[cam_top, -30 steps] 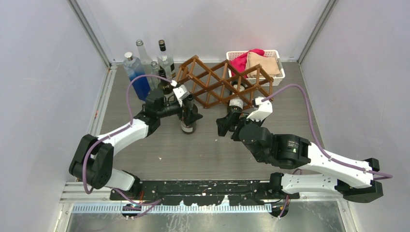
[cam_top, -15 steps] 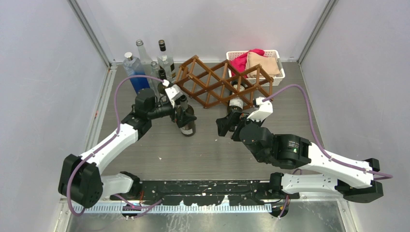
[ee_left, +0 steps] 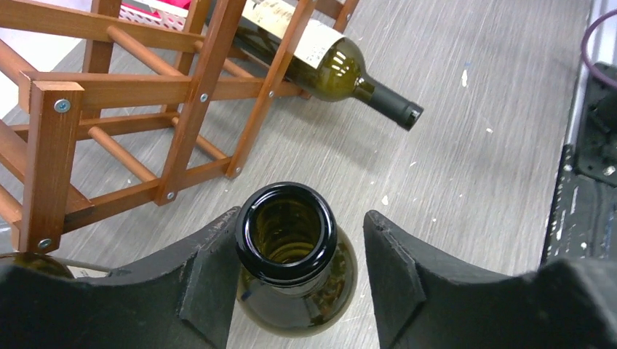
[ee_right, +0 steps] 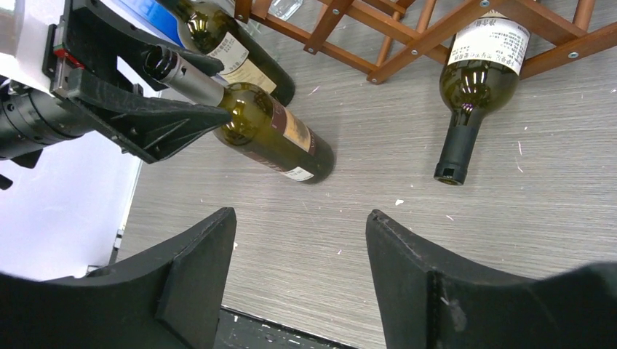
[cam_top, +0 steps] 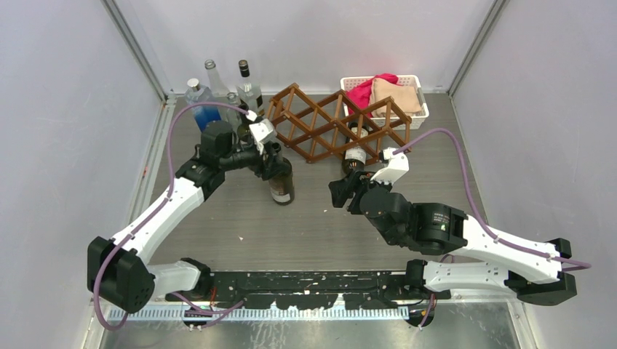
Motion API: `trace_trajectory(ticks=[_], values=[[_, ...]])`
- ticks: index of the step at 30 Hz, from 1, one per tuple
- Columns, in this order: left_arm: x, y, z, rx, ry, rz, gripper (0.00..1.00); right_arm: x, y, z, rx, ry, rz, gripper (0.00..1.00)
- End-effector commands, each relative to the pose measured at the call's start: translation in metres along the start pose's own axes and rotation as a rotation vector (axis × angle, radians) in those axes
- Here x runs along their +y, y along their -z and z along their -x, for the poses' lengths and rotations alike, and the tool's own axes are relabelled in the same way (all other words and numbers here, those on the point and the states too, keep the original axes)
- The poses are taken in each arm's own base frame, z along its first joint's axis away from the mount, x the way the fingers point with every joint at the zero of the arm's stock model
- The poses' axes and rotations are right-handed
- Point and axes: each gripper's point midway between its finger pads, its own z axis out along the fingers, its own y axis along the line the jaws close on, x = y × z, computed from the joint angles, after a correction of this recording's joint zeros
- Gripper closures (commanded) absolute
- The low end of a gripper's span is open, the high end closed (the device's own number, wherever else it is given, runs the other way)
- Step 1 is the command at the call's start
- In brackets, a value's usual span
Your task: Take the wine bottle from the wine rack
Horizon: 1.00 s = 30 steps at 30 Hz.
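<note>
table (cam_top: 305,225): grey wood-look top; everything sits on it.
wine rack (cam_top: 336,125): brown lattice at the far middle, upright. White basket (cam_top: 420,109) with cloths just behind its right end.
wine bottle (ee_right: 480,69): the one left to pull. Lies in a low cell near the rack's right end, body inside, neck sticking out toward the arms and sloping down. Can't tell if the lip touches the table.
standing bottle (ee_left: 289,240): dark green, open mouth, upright on the table just off the rack's left front corner, already out of the rack.
spare bottles (cam_top: 211,94): cluster at the far left corner, not involved.
left gripper (ee_left: 300,222): straddles the standing bottle's neck. One of its fingers (ee_left: 211,262) is against the glass, the other shows a gap, so it's not clamped.
right gripper (ee_right: 300,213): spread wide, nothing between the fingers. Well above the table, near the racked bottle's neck but short of it and off to one side.
step: my read is that the left gripper is closing on the standing bottle's neck, grasp not yet made.
next: finish that grasp, then shift the right gripper sideways, forward and down until the racked bottle's neck sits between the fingers, clamp just behind the lip, then draw back along the bottle's axis.
risk: a skewed pull could snag the slats or drag the rack.
</note>
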Motion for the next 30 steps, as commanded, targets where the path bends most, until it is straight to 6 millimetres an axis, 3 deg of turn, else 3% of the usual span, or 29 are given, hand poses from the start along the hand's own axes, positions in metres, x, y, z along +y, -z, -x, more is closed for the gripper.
trace_trajectory(ticks=[1,7,10,12,17,30], values=[[0.005,0.002,0.011,0.004,-0.079,0.002,0.44,0.005,0.003,0.011,-0.033,-0.048,0.024,0.32],[0.007,0.000,0.032,-0.047,-0.201,-0.029,0.59,0.003,0.003,0.013,-0.045,-0.046,0.017,0.38],[0.011,-0.002,0.037,-0.063,-0.267,-0.021,0.88,0.000,0.002,0.014,-0.051,-0.035,-0.003,0.41],[0.016,-0.002,0.042,-0.078,-0.290,0.002,1.00,-0.002,0.002,0.016,-0.058,-0.029,-0.016,0.42],[0.019,-0.004,0.045,-0.085,-0.294,0.007,1.00,-0.005,0.001,0.014,-0.061,-0.027,-0.031,0.44],[0.064,-0.022,0.065,-0.146,-0.165,0.084,1.00,-0.018,-0.014,-0.001,-0.025,-0.035,-0.119,0.46]])
